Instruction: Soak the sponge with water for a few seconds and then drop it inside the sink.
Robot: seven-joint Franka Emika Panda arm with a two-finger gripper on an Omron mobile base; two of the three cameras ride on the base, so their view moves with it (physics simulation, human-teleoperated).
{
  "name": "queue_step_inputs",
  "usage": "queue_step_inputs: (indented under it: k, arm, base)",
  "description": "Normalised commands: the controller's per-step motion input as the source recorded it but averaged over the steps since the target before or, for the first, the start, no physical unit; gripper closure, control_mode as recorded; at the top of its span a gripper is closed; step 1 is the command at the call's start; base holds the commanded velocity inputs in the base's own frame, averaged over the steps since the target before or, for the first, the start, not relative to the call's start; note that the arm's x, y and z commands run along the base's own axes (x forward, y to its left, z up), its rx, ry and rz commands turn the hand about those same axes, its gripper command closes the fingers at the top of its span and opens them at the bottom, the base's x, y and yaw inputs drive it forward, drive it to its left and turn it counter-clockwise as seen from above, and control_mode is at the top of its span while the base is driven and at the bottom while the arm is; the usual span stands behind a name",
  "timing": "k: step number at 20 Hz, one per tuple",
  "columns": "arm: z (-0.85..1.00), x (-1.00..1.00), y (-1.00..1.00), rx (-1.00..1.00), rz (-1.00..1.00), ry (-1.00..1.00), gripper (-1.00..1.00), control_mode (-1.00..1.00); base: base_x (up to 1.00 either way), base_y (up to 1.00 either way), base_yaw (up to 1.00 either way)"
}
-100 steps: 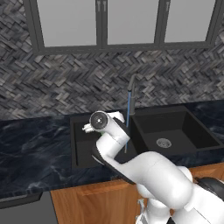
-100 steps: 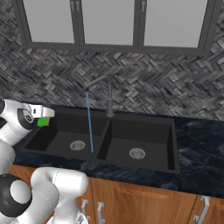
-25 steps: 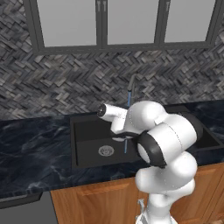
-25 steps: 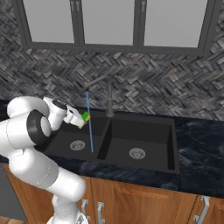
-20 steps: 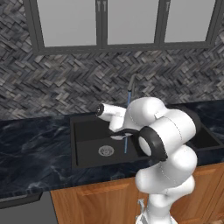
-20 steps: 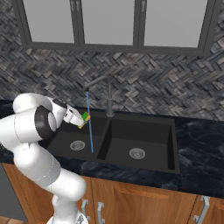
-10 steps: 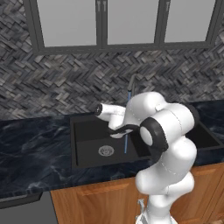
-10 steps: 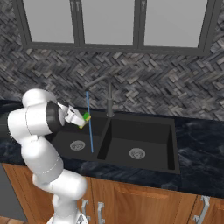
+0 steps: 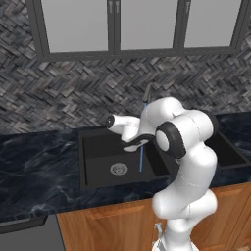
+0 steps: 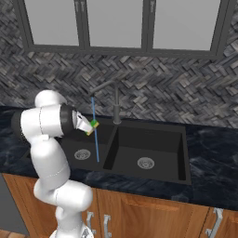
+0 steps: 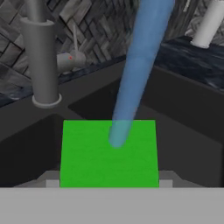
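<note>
1. In the right base view we saw the gripper (image 10: 90, 127) reaching out over the left basin of the sink (image 10: 153, 142), with the sponge (image 10: 94, 124) at its tip, green on top and yellow beneath.
2. The water (image 10: 95, 130) ran as a thin blue line from the faucet (image 10: 115, 104) spout down into the left basin, and in this view the sponge sat right against that line, well above the basin floor.
3. The hand view showed what the base views could not: the stream (image 11: 138, 65) landed squarely on the green face of the sponge (image 11: 109, 153), a little above its middle.
4. In that same view we saw the sponge just above a grey part of the gripper (image 11: 49, 179), which ran across the bottom of the picture.
5. The faucet's grey column (image 11: 41, 61) stood to the left behind the sponge there, with the black sink rim (image 11: 87, 83) running across behind it.
6. From the left base view the robot's own forearm covered the hand, so the sponge was hidden; we could make out the water (image 9: 141, 154) falling below the arm beside the round silver drain (image 9: 119, 169).
7. The dark counter (image 9: 34, 166) ran around the sink (image 9: 98, 171); whether water was splashing off the sponge we probably could not judge at this resolution.
</note>
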Motion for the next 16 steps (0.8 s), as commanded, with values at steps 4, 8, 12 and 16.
queue_step_inputs:
  k: [4,8,12,16]
  arm:
    - [-0.06,0.26,0.0,0.0,0.0,0.0,1.0,-1.0]
    - [-0.09,0.23,0.0,0.0,0.0,0.0,1.0,-1.0]
    - [-0.01,-0.03,-0.01,0.0,-0.01,0.0,1.0,-1.0]
    - [0.0,-0.31,-0.05,0.0,-0.02,0.0,1.0,-1.0]
  base:
    - [0.0,0.0,0.0]
    - [0.0,0.0,0.0]
    - [0.0,0.0,0.0]
    - [0.0,0.0,0.0]
